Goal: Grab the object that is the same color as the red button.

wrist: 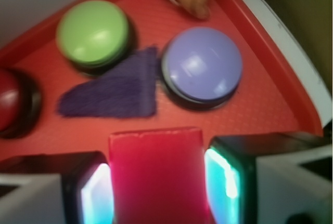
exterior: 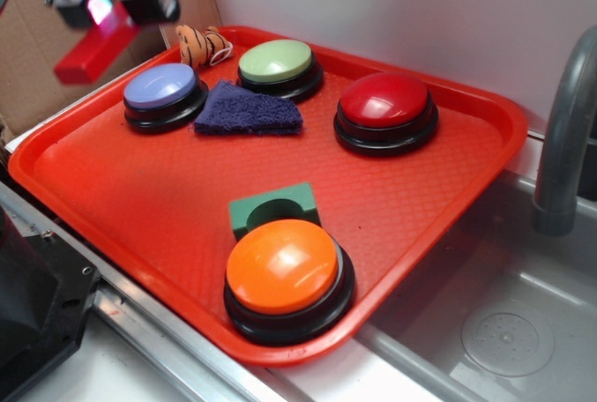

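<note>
pincer [exterior: 101, 12] clenched on small plain red rectangular block [exterior: 95, 45], aloft upper left, seemingly past red plastic tray's rim [exterior: 56, 127] | glossy dark-red dome button [exterior: 385, 100] upper right | textured tray centre open

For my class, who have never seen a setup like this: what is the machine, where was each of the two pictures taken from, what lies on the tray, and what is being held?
The machine is a small robot arm ending in a two-fingered gripper. One picture is taken from a camera standing off to the side; the other from a camera on the arm's wrist, looking down past the fingers. Beside a sink, a red tray holds four dome buttons: red button, orange button, green button and lilac button. There is also a purple cloth, a green block with a round cutout, and a small orange striped toy. The gripper is lifted over the tray's far corner, shut on a red block.
</note>
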Robot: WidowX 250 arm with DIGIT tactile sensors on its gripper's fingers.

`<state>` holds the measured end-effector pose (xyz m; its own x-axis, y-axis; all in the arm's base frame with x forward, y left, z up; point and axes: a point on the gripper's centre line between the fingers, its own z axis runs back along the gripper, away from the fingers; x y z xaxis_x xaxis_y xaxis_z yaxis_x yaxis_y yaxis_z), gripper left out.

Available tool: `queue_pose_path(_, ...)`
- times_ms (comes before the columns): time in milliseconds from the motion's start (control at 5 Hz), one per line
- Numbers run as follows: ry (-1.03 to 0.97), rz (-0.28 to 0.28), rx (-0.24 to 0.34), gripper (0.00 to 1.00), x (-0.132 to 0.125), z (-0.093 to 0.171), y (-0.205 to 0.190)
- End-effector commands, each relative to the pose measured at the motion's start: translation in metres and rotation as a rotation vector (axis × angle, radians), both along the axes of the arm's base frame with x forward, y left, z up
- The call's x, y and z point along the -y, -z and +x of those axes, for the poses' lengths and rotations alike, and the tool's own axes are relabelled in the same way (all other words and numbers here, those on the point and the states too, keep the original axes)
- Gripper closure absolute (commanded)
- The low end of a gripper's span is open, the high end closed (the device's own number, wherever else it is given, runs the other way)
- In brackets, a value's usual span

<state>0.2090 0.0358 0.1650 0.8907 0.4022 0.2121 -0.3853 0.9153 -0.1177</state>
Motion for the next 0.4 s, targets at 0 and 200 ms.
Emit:
queue_pose_path(0, 0.171, 0.004, 0.102, 1.0, 0.0265, -0.006, -0.066)
queue_pose_path(200, 0.22, 0.051, 0.068, 1.0, 0.0313, -0.0049, -0.06)
